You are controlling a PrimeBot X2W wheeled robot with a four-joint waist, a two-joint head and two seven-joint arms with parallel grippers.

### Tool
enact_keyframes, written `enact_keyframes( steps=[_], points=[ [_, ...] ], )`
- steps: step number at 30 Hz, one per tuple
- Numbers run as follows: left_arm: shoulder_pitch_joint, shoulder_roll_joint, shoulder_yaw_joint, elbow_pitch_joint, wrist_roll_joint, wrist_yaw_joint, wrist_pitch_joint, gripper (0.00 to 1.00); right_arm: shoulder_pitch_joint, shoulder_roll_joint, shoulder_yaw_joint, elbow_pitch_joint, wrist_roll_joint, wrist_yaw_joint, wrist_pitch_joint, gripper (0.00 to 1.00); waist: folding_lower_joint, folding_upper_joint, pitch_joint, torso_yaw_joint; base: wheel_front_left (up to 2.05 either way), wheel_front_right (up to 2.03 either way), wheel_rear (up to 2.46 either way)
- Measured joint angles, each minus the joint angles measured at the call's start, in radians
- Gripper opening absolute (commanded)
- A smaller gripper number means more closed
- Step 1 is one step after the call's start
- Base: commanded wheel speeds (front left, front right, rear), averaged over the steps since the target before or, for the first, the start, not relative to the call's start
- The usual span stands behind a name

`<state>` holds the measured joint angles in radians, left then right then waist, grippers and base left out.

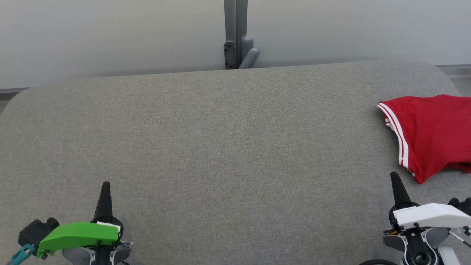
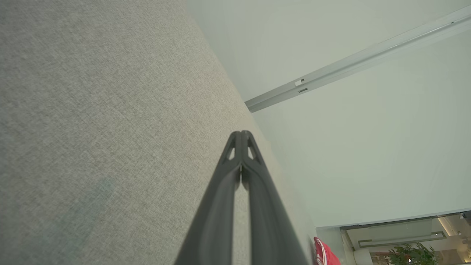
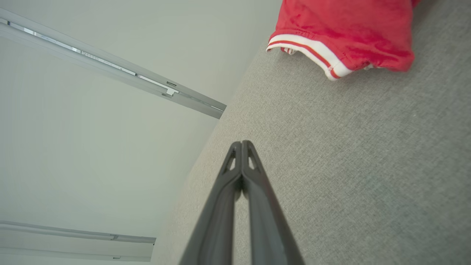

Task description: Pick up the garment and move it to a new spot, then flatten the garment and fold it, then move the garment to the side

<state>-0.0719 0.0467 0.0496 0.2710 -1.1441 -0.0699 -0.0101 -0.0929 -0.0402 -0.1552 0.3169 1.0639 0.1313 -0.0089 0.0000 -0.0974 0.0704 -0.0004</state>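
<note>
Wide grey fabric table (image 1: pixel 220 147) fills the scene, a pale wall (image 1: pixel 110 33) running behind its far edge. Over on the robot's right, the red garment (image 1: pixel 430 132) lies rumpled on the cloth, running off the edge of the head view, its white-and-red striped trim turned toward the middle. Down at the near right, the right gripper (image 1: pixel 394 177) under its white cover (image 1: pixel 430 215) points up just beside the garment's near corner. It's not touching, and its fingers are pressed together on nothing. Near left, the left gripper (image 1: pixel 105 186) under a green cover (image 1: pixel 79 235) is well apart from the garment, fingers also pinched together and empty. A grey post (image 1: pixel 235 35) stands behind the table's middle.
</note>
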Motion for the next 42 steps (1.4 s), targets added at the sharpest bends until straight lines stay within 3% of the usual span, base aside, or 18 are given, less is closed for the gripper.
enact_keyframes(
  steps=[42],
  points=[
    [-0.083, 0.0, 0.054, -0.017, -0.342, 0.013, 0.097, 0.0, -0.091, -0.007, 0.024, 0.023, 0.4, -0.001, 0.091, 0.0, 0.0, 0.0, 0.017, 0.0, 0.0, 0.0, 0.0]
  ],
)
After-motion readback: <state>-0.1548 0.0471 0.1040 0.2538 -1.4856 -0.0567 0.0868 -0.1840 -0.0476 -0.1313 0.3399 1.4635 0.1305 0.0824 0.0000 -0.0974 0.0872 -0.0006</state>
